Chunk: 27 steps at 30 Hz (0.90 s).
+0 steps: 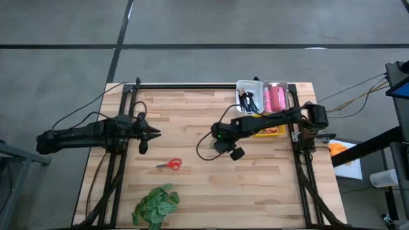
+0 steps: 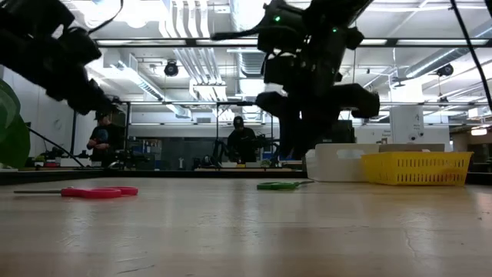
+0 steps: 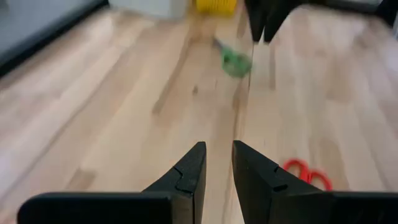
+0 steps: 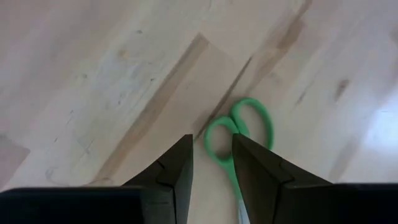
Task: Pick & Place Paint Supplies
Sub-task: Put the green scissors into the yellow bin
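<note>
Green-handled scissors [image 4: 239, 134] lie flat on the table; they also show in the low view [image 2: 278, 185] and the left wrist view [image 3: 235, 61]. My right gripper [image 4: 212, 140] hovers above their handle loops, fingers nearly together, empty; in the high view [image 1: 218, 135] it hides them. Red-handled scissors [image 1: 170, 165] lie flat near the table's middle, toward the near edge. My left gripper [image 1: 155, 133] waits above the table's left half, partly open and empty [image 3: 217, 146]. Pink tubes [image 1: 275, 98] and dark brushes [image 1: 248, 99] lie in separate white bins [image 1: 259, 82].
A yellow basket [image 1: 273, 131] stands under the right arm beside the white bins at the far right. A green leafy plant [image 1: 156, 204] lies at the near edge. People stand in the room beyond the table [image 2: 242, 138].
</note>
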Each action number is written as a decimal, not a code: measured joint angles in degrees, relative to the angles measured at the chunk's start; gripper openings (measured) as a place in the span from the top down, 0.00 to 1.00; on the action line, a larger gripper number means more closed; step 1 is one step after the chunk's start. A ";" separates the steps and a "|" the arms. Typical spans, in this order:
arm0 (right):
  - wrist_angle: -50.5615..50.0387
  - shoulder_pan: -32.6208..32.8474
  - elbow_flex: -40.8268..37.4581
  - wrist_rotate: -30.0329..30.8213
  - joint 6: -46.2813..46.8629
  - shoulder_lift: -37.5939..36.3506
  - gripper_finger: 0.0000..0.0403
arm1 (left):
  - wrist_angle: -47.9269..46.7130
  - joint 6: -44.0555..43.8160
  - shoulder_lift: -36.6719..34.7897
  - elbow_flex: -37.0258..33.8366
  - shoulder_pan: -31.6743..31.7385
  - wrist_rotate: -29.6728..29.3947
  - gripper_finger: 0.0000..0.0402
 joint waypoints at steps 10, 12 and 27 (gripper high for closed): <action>0.28 0.44 0.11 -0.96 -0.02 3.48 0.73 | -5.43 -0.35 -0.04 -0.03 0.02 0.00 0.80; 1.14 0.36 -0.19 -0.81 -0.02 3.46 0.73 | -5.42 -0.35 -0.02 -0.01 0.00 -0.02 0.80; 14.59 0.30 -8.23 -0.59 1.48 3.28 0.73 | -5.44 -0.33 -0.04 -0.03 0.01 -0.01 0.80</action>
